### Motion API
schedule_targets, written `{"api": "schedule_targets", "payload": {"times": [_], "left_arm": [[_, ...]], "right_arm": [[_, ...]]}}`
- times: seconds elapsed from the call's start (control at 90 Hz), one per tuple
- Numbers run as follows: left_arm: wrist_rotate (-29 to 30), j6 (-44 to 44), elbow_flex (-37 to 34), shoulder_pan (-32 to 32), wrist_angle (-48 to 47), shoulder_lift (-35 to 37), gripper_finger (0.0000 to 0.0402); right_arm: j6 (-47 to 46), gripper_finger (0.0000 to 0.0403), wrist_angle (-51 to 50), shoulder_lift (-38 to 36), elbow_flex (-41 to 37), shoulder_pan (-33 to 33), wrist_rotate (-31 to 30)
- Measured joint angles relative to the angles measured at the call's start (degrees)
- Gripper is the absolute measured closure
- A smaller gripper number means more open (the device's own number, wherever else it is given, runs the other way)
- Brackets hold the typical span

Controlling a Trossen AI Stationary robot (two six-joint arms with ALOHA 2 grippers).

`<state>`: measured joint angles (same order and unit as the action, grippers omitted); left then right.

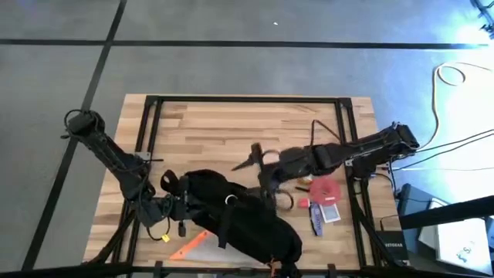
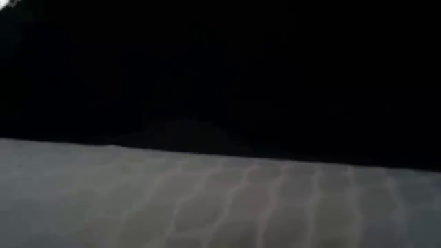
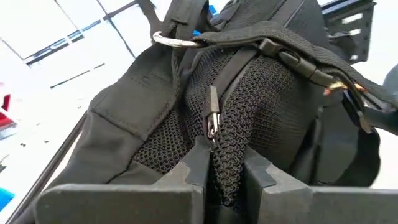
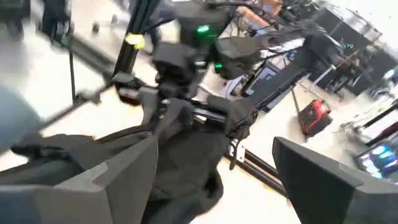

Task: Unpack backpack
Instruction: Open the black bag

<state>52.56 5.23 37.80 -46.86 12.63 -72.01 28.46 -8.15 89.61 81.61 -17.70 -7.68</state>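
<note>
The black backpack (image 1: 235, 220) lies on its side on the wooden table (image 1: 231, 127) near the front edge. In the left wrist view it (image 3: 155, 106) shows a mesh panel, a zipper pull (image 3: 212, 117), a metal ring (image 3: 169, 41) and a buckled strap (image 3: 298, 59). My left gripper (image 1: 179, 205) is at the backpack's left end, shut on the mesh (image 3: 225, 171). My right gripper (image 1: 255, 166) hovers open just beyond the backpack's far side, touching nothing; its wrist view looks over the backpack (image 4: 186, 155) between its spread fingers (image 4: 214, 168). My left gripper pinches a raised fold of the backpack's mesh panel (image 3: 227, 163) between its two fingers, just below the zipper pull. The fingers (image 3: 198, 167) come in roughly level from the table's left side. The backpack rests on the table.
A red round object (image 1: 324, 189) and small blue-and-white packets (image 1: 323, 218) lie right of the backpack. A translucent pouch with orange trim (image 1: 193, 245) sits at the front edge, partly under the backpack. The low view is blocked by something dark close up.
</note>
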Motion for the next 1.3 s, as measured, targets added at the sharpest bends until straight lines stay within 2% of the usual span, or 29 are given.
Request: {"api": "schedule_targets", "payload": {"times": [0.1,0.222,0.311,0.4,0.633,0.811,1.022,1.3], "left_arm": [[-2.9,2.8,0.0,2.5,2.0,0.0,0.0377],[-11.6,7.9,0.0,7.2,7.1,-1.3,0.0378],[-17.7,11.3,0.0,11.2,12.9,-3.3,0.0381],[-22.4,14.0,0.0,14.6,17.3,-5.3,0.0381],[-25.6,14.5,0.0,21.1,20.5,-8.2,0.0383],[-29.8,14.0,0.0,23.3,21.6,-8.3,0.0384],[-34.5,16.3,0.1,24.8,23.0,-8.3,0.0384],[-34.6,16.4,0.1,26.7,20.9,-8.3,0.0379]], "right_arm": [[-0.4,0.0123,-2.9,1.1,2.8,-1.3,-3.9],[-10.1,0.0134,-10.1,3.3,6.7,-1.4,-4.5],[-10.3,0.0140,-16.6,4.9,8.5,-2.1,-7.2],[-10.4,0.0147,-18.0,5.0,9.3,-2.9,-9.1],[-10.8,0.0173,-21.1,5.3,9.3,-5.4,-9.4],[-16.9,0.0199,-23.3,6.8,9.4,-4.0,-9.7],[-10.1,0.0234,-24.9,9.2,9.2,-2.1,-12.5],[-8.7,0.0273,-24.8,9.9,9.2,-1.4,-9.1]]}}
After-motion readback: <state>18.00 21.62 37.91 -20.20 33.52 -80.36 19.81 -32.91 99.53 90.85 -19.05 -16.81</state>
